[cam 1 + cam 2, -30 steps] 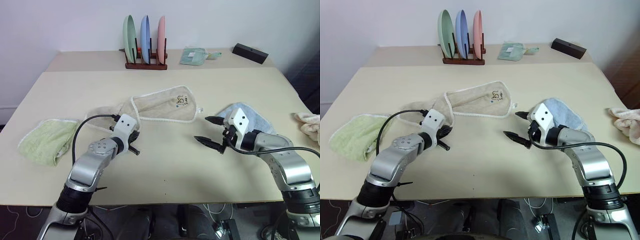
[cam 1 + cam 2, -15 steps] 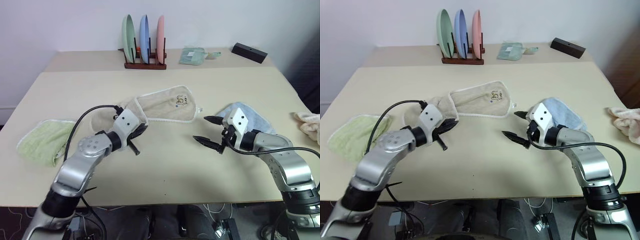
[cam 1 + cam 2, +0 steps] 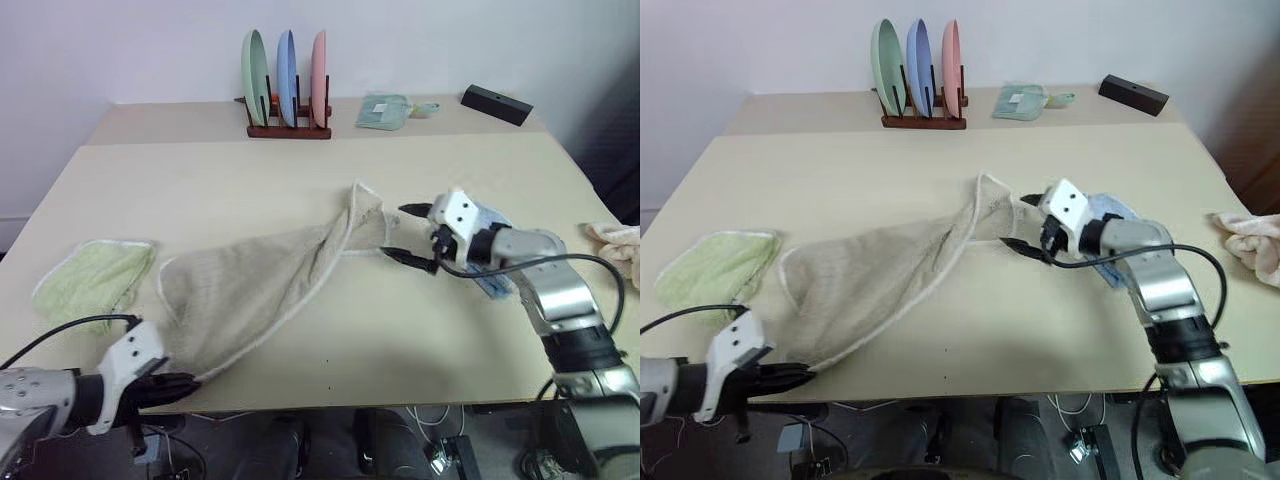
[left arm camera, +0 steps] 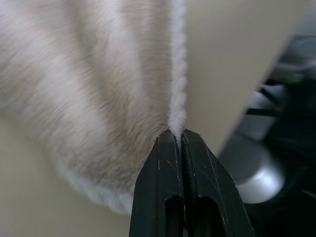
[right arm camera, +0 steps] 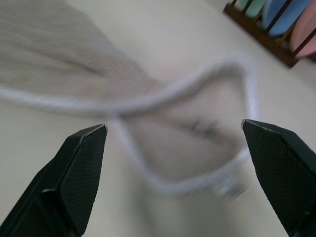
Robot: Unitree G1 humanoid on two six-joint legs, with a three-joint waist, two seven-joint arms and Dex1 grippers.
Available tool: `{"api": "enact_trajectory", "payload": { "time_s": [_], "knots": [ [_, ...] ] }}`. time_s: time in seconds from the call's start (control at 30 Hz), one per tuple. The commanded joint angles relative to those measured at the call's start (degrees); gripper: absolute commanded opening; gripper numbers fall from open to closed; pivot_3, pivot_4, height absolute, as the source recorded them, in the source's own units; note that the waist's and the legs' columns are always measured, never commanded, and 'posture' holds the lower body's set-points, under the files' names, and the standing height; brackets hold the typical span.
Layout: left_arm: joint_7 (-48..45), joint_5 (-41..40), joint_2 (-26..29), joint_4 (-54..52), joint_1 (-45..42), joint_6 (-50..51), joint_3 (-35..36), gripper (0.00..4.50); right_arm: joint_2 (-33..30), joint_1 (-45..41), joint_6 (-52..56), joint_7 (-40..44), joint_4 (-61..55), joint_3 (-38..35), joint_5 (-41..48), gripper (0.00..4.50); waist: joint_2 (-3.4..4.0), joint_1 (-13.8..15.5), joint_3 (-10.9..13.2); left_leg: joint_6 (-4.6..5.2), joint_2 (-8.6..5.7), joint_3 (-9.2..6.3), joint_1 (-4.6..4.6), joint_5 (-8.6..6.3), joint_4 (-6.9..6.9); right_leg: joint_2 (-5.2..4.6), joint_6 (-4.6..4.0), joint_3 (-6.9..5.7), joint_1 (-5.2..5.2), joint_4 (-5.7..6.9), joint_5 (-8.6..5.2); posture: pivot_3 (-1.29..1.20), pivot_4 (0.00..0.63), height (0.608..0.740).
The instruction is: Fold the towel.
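The towel is shown stretched diagonally across the desk, from near the front left corner toward the middle, where its far end is bunched into a raised fold. The left gripper is seen at the desk's front edge, its two black fingers pressed together on the towel's white-stitched edge; in the left wrist view the edging is pinched at the fingertips. The right gripper is held with its fingers spread wide just beside the towel's raised far end, without touching it. A light green towel lies near the left edge, and a light blue towel lies partly hidden under the right arm. A rack of three plates and a black box stand along the back edge.
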Motion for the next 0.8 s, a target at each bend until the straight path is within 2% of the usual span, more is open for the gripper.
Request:
{"api": "enact_trajectory", "payload": {
  "time_s": [0.03,0.27,0.37,0.53,0.8],
  "knots": [
    [1.33,2.6,-0.97,2.73,-1.13,-4.13,1.17,0.01,0.78,-5.24,-9.98,-1.8,6.46,2.0,-6.13,4.5,0.0,-0.08,0.0,0.0,0.01,0.0,0.0,0.0,-0.02,0.01,0.0,0.0,-0.02,0.0,0.0,0.0,0.15,0.737],
    [3.02,3.53,-2.36,4.23,-4.94,-6.55,-2.01,0.01,0.19,-13.32,-29.88,-5.0,18.93,9.23,-19.11,4.5,0.02,-0.19,0.01,-0.02,0.01,0.0,-0.02,0.0,-0.05,0.03,0.0,0.02,-0.07,0.01,0.0,0.0,0.15,0.737],
    [3.67,3.43,-2.97,4.14,-5.74,-6.65,-2.44,0.01,-0.73,-14.49,-31.61,-1.98,20.41,8.72,-17.97,4.5,0.01,-0.14,0.02,-0.02,0.01,0.0,-0.03,0.01,-0.05,0.04,0.0,0.02,-0.07,0.01,0.0,0.0,0.15,0.737],
    [4.03,3.25,-3.47,4.01,-5.97,-6.74,-2.65,0.01,-4.86,-10.33,-33.95,5.51,15.02,9.3,-16.48,4.5,0.02,-0.11,0.02,-0.01,0.01,-0.01,-0.03,0.0,-0.05,0.04,0.0,0.02,-0.06,0.01,0.0,0.0,0.15,0.737],
    [4.36,2.6,-3.37,3.93,-7.81,-5.83,-3.83,0.01,-5.41,-7.45,-37.82,-1.12,17.73,10.64,-24.94,4.5,0.07,-0.35,0.05,-0.03,0.01,0.0,0.0,0.01,-0.05,0.05,0.0,0.04,-0.07,0.08,0.0,0.0,0.15,0.737]
  ]
}}
